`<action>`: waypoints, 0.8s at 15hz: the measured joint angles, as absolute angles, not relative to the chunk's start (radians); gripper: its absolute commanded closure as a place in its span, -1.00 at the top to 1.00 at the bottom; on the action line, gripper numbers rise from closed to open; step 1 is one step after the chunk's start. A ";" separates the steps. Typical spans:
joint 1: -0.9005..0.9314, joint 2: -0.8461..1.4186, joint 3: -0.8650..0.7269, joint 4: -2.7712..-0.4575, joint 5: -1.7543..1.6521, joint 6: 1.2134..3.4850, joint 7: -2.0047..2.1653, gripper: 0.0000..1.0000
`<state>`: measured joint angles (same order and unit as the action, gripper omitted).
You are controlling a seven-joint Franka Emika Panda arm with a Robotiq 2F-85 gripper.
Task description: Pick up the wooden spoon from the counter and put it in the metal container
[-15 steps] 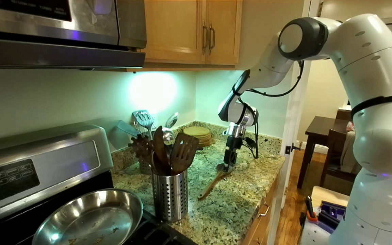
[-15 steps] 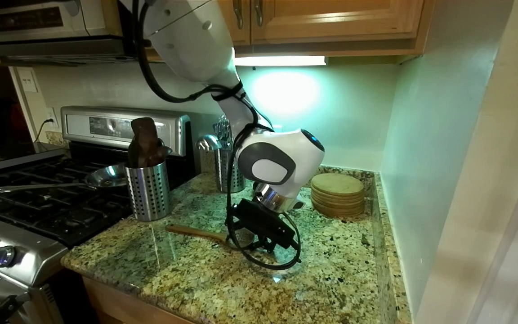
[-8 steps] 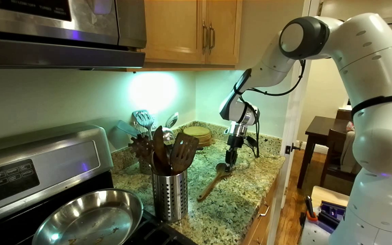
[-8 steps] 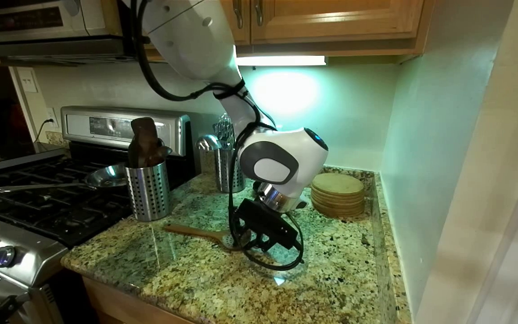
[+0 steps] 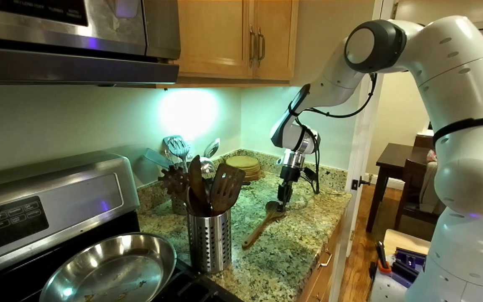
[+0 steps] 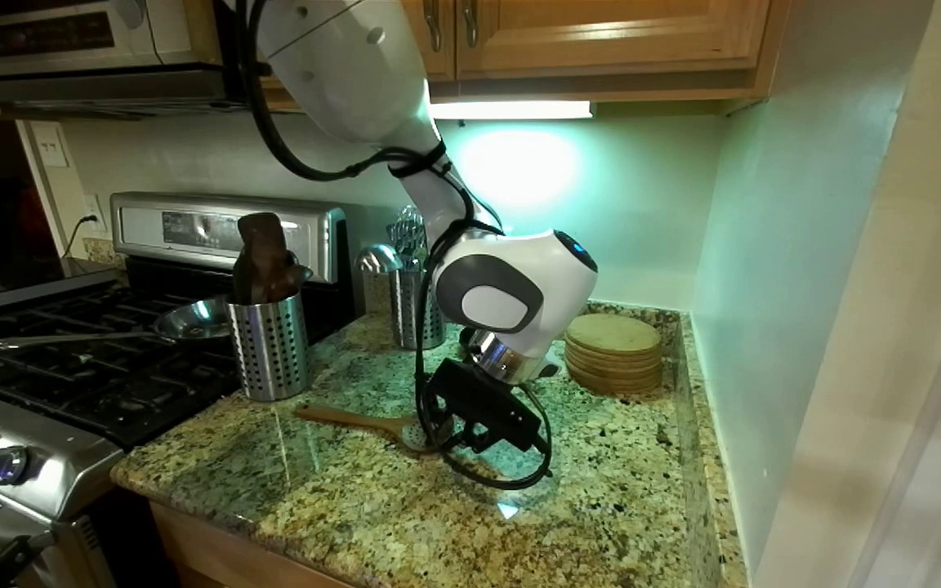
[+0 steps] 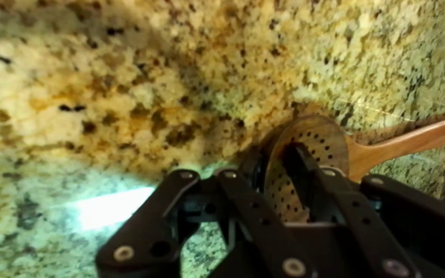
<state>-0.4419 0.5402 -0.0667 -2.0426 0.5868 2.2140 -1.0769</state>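
The wooden spoon (image 5: 258, 233) lies along the counter (image 5: 292, 245), its bowl tipped up on one side. In the wrist view its handle (image 7: 408, 143) points right, and small dark holes dot the bowl. My gripper (image 7: 277, 159) is shut on the bowl's edge, one finger inside the bowl and the other against its outer side. In an exterior view the gripper (image 5: 282, 205) is low at the counter by the bowl. A perforated metal container (image 5: 210, 247) bearing dark wooden utensils stands beside the stove; another metal container (image 6: 417, 314) sits near the wall.
A steel frying pan (image 5: 115, 272) rests on the stove near the front container. A stack of round tan discs (image 6: 613, 359) stands in the back corner. Overhead hang cabinets (image 5: 233, 37) and a microwave (image 5: 69, 33). Dark utensils (image 5: 227, 188) rise above the container.
My gripper has closed around the bowl's edge. The spoon's handle end has slid a little, toward the stove side, and the spoon's bowl shows more from under the gripper.
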 measured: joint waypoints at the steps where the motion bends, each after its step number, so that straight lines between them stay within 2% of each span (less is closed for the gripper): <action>1: -0.442 0.538 -0.067 -2.044 0.589 2.214 -1.077 -0.77; 7: -0.442 0.437 -0.067 -2.100 0.605 2.241 -1.099 -0.82; 8: -0.442 0.411 -0.067 -2.115 0.611 2.253 -1.107 -0.94; 12: -0.442 0.312 -0.073 -2.166 0.663 2.270 -1.155 -0.91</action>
